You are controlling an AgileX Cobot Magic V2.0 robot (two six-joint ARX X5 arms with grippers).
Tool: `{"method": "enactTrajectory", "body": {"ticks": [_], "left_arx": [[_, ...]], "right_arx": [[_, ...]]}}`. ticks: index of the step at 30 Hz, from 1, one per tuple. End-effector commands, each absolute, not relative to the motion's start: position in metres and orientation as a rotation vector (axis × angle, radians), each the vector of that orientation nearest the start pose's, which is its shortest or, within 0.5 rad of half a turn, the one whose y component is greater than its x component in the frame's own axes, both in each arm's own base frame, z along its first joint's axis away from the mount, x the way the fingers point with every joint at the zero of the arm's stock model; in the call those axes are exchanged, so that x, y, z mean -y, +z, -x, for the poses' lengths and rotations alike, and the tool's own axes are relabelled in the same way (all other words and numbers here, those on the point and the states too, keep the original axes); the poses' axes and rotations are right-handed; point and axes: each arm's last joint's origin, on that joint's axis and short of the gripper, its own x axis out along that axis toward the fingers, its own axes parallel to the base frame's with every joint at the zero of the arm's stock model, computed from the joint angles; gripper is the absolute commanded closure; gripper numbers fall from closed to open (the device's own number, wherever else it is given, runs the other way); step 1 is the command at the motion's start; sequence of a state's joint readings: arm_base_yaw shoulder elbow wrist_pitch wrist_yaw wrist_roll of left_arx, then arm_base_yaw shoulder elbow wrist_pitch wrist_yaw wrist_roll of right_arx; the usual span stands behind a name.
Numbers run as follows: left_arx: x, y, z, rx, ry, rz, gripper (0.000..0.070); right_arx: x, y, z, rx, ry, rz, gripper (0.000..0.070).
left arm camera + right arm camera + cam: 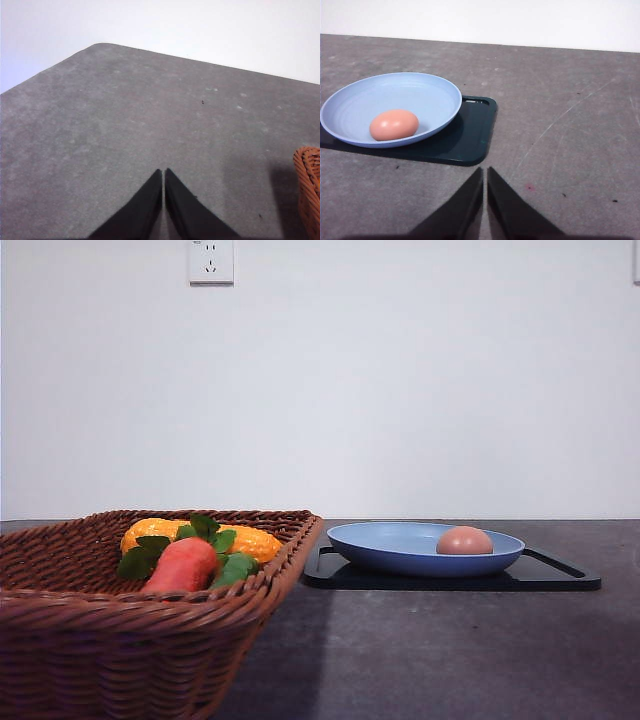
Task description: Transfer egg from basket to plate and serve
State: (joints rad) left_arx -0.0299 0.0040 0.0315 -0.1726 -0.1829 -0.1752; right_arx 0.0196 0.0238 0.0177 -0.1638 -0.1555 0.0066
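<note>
The pinkish-brown egg (464,541) (394,125) lies inside the blue plate (385,542) (420,95), which rests on a flat black tray (540,578) (470,135). The brown wicker basket (90,630) stands at the front left; a bit of its rim (308,165) appears in the left wrist view. My right gripper (484,172) is shut with nothing in it, over the bare table beside the tray. My left gripper (163,174) is shut and empty too, above the grey table surface, away from the basket.
In the basket lie an orange-red carrot with green leaves (183,562) and a bumpy yellow-orange corn-like piece (250,540). The grey table (450,650) ends at a white wall with a socket (211,260). A rounded table corner (100,46) is in the left wrist view.
</note>
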Motion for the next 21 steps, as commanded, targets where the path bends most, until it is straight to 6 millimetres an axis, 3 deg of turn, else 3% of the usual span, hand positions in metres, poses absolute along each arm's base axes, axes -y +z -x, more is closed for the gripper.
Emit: {"method": "enactTrajectory", "body": {"ticks": [1, 21], "left_arx": [[-0.0026, 0.1482, -0.0954, -0.166, 0.170, 0.157, 0.0700], [-0.0026, 0.1482, -0.0954, -0.166, 0.170, 0.157, 0.0700]], "right_arx": [[-0.0063, 0.1499, -0.0966, -0.171, 0.171, -0.030, 0.0700], [-0.0063, 0.1499, -0.0966, -0.171, 0.172, -0.030, 0.0700]]}}
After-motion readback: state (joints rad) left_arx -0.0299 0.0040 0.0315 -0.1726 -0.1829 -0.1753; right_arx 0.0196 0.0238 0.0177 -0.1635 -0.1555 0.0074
